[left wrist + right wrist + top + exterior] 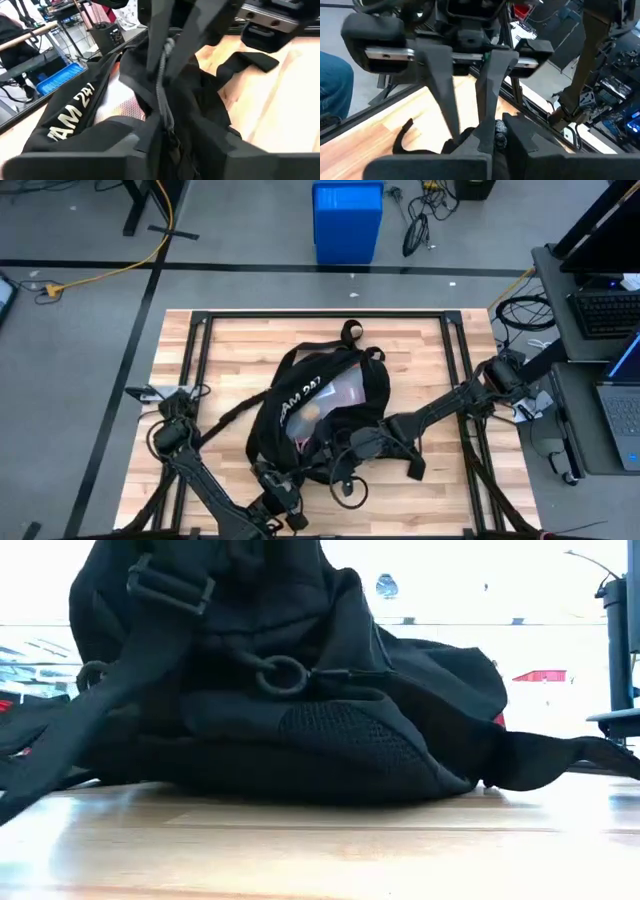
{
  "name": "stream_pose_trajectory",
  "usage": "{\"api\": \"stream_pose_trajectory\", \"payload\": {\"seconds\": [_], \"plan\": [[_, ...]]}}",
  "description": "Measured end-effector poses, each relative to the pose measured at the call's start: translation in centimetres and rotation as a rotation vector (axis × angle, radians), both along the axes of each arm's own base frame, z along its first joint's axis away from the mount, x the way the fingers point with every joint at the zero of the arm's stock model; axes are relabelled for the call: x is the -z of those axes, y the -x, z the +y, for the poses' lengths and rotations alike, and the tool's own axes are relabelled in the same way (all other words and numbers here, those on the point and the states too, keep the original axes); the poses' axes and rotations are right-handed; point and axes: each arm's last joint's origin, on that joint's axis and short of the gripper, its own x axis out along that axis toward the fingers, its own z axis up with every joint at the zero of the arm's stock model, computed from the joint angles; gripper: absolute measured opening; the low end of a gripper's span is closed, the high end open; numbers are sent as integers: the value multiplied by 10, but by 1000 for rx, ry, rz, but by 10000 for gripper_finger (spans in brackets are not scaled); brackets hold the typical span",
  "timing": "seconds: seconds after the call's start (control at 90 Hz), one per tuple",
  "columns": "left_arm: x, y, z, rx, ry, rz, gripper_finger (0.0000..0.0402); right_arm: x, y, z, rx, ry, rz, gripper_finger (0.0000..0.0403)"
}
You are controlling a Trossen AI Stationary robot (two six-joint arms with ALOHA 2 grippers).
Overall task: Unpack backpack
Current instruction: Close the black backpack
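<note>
The black backpack (300,395) with white lettering lies in the middle of the table on its back, its opening spread. A clear bag (347,390) shows inside. The backpack (300,730) fills the low view, and its straps (412,465) trail onto the wood. My left gripper (285,495) is at the pack's near edge, shut on black fabric. My right gripper (350,450) is at the near right of the opening, facing the left one and shut on a grey cord. Both grippers are hidden in the low view. My left gripper pinches a bunch of the backpack's black fabric (469,137) at the near edge of the opening between its two fingers (451,112). The pack rests on the table. How many layers, I cannot tell. My right gripper has a grey cord (164,57) running up between its two fingers (152,47), right beside the left gripper's hold. The cord leads down into the black fabric (170,125) of the opening. Whether fabric is also in the pinch, I cannot tell.
A black frame rail (320,316) runs round the table top. A loose strap loop (350,492) lies near the front edge. A blue bin (347,220) stands on the floor beyond the far edge. A desk with a laptop (620,405) stands right of the table.
</note>
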Motion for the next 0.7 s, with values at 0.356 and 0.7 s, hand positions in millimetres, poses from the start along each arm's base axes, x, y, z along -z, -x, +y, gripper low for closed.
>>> {"api": "stream_pose_trajectory", "payload": {"seconds": [0.356, 0.7], "plan": [[-19, -1, -10, -15, 180, 25, 240, 2, -5, -15, 43, 3, 21, 1], [-15, -8, -19, -132, 590, 135, 264, 4, -7, -20, 48, 31, 34, 0]]}}
